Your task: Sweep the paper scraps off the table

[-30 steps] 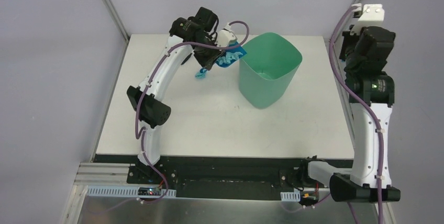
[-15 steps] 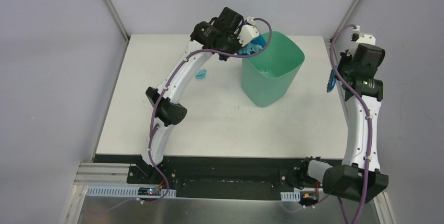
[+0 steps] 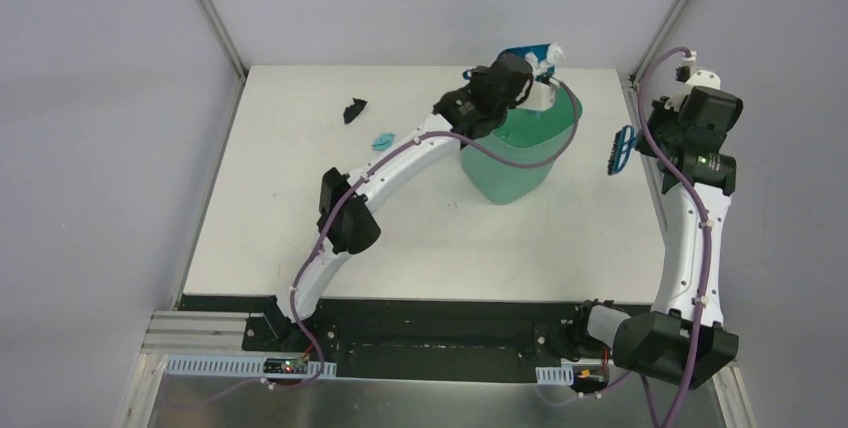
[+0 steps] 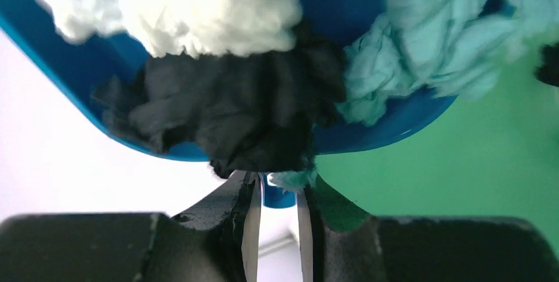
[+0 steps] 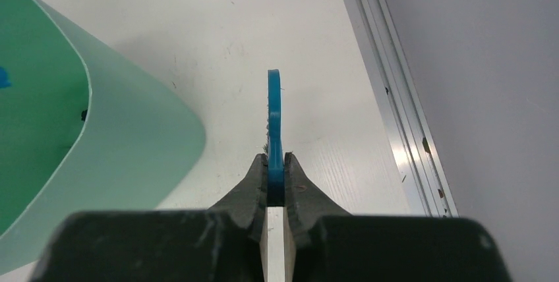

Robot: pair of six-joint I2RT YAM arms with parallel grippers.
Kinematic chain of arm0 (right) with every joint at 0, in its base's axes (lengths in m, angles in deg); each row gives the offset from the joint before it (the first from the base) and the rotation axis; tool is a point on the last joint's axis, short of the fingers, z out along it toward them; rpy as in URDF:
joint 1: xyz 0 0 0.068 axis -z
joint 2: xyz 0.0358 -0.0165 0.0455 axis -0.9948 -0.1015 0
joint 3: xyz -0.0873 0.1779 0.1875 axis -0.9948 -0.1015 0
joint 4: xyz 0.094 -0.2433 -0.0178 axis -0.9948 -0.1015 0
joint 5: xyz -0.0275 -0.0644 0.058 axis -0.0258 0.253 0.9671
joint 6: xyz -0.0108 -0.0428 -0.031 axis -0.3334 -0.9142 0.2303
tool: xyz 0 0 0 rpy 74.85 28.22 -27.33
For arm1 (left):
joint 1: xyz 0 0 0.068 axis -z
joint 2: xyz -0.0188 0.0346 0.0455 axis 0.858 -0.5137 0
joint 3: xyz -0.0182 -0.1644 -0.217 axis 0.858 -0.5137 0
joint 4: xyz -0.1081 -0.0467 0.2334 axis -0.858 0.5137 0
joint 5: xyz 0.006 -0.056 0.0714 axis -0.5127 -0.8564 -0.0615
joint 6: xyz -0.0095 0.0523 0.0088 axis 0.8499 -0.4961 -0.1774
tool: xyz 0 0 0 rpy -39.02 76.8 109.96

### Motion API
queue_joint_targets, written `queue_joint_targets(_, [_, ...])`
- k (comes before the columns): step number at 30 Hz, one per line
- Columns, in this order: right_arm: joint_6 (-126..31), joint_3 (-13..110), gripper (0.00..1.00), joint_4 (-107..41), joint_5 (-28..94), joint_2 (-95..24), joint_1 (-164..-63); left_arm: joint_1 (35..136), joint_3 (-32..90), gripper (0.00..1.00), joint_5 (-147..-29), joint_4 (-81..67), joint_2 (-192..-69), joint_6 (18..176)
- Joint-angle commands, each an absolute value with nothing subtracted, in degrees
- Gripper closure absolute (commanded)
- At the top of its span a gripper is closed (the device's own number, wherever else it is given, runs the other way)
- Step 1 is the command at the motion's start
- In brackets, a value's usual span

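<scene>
My left gripper [image 3: 540, 62] is shut on the handle of the blue dustpan [image 3: 522, 52], which it holds tilted over the far rim of the green bin [image 3: 515, 173]. In the left wrist view the dustpan [image 4: 79, 64] carries white [image 4: 198, 5], black [image 4: 231, 111] and light teal [image 4: 428, 45] paper scraps, and its handle sits between the jaws of the left gripper [image 4: 280, 190]. Two paper scraps lie on the table [image 3: 420, 228]: a black one [image 3: 354, 109] and a teal one [image 3: 382, 140]. My right gripper [image 5: 275, 180] is shut on the blue hand brush [image 5: 273, 117], held above the table's right edge [image 3: 620, 148].
The green bin [image 5: 79, 130] stands at the back centre-right of the table, close to the left of the brush. An aluminium rail [image 5: 395, 111] and a grey wall border the table's right side. My left arm stretches diagonally across the table's middle [image 3: 345, 213].
My left arm swung right, carrying the dustpan from left of the bin to over its far rim. That uncovered the black scrap. The right arm lowered the brush into view.
</scene>
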State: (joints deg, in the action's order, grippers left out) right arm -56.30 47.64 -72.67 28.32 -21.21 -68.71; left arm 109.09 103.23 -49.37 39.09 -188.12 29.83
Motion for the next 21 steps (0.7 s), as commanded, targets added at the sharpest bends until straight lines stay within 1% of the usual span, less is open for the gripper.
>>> queue_joint_targets(1, [-54.7, 47.7, 1.00, -70.7, 30.8, -19.5, -67.7, 110.8, 90.0, 1.00, -36.4, -3.6, -187.8, -6.0])
queue_joint_targets(2, [-54.7, 47.6, 1.00, -70.8, 31.1, -19.3, -67.6, 110.7, 87.1, 1.00, -36.8, -12.1, -187.7, -12.1])
queue_joint_targets(3, [-54.7, 47.5, 1.00, -70.8, 31.3, -19.1, -67.4, 110.7, 85.6, 1.00, -37.5, -16.8, -187.7, -16.3])
queue_joint_targets(4, [-54.7, 47.5, 1.00, -70.7, 31.5, -19.0, -67.4, 110.7, 85.0, 1.00, -38.3, -19.5, -187.6, -18.3])
queue_joint_targets(6, [-54.7, 47.3, 1.00, -70.6, 31.9, -19.1, -67.3, 110.8, 86.1, 1.00, -39.6, -19.9, -187.4, -19.1])
queue_joint_targets(8, [-54.7, 47.3, 1.00, -70.6, 32.3, -19.2, -67.2, 110.6, 84.0, 1.00, -41.4, -20.7, -186.1, -21.9])
queue_joint_targets(13, [-53.1, 47.5, 1.00, -70.6, 33.3, -19.3, -66.9, 110.3, 73.6, 1.00, -47.3, -37.0, -181.6, -36.8])
queue_joint_targets(15, [-53.0, 47.6, 1.00, -70.7, 33.5, -19.4, -66.9, 110.3, 72.8, 1.00, -48.0, -37.7, -180.3, -38.0])
queue_joint_targets(21, [-52.7, 48.1, 1.00, -71.1, 34.6, -19.2, -66.8, 109.1, 75.3, 1.00, -46.3, -32.3, -178.0, -33.8])
